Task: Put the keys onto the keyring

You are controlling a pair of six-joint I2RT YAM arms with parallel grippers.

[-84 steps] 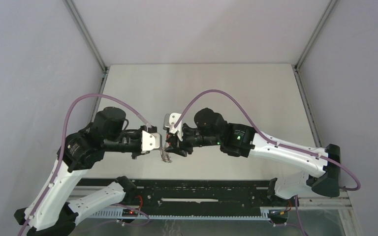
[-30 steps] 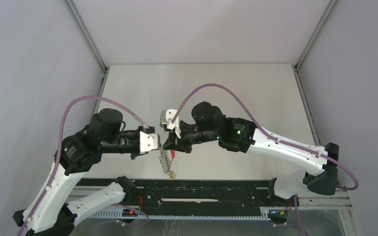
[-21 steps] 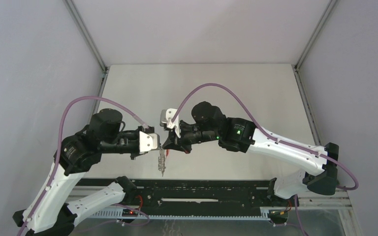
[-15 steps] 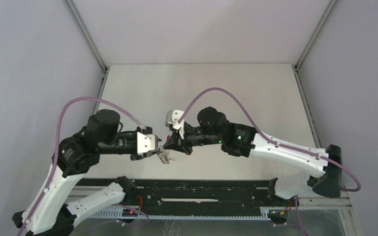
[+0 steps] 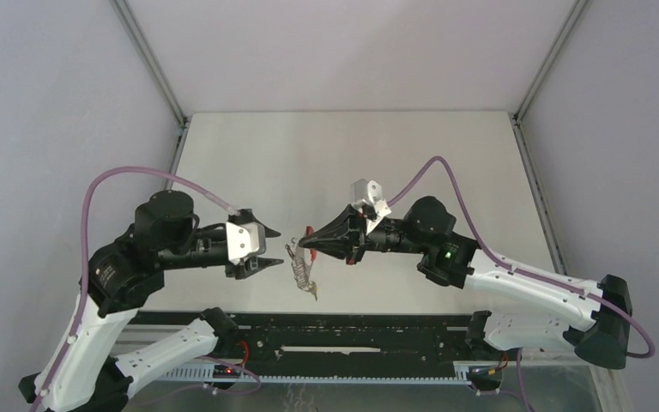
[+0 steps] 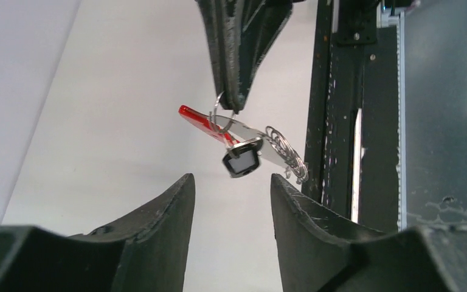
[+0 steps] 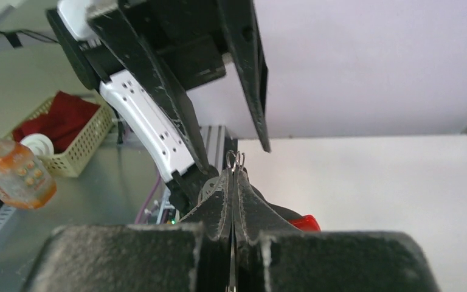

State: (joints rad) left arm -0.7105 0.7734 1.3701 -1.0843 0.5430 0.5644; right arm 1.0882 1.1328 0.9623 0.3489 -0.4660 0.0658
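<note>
While both arms fold inward over the table (image 5: 446,154), the left gripper (image 5: 271,249) stands spread and empty; the right gripper (image 5: 308,244) pinches the keyring (image 5: 300,268), hanging between them. Left wrist: a black-tagged key (image 6: 242,162) dangles beneath the red band (image 6: 196,120). Right wrist: fingers pressed together on a wire ring (image 7: 235,159)

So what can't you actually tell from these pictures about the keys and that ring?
Top view: the hanging keyring is too small to tell keys from rings.
Right wrist view: the shut fingers of the right gripper hide all but a wire loop and a red sliver.
Left wrist view: the black-tagged key can be seen hanging from a ring.
</note>
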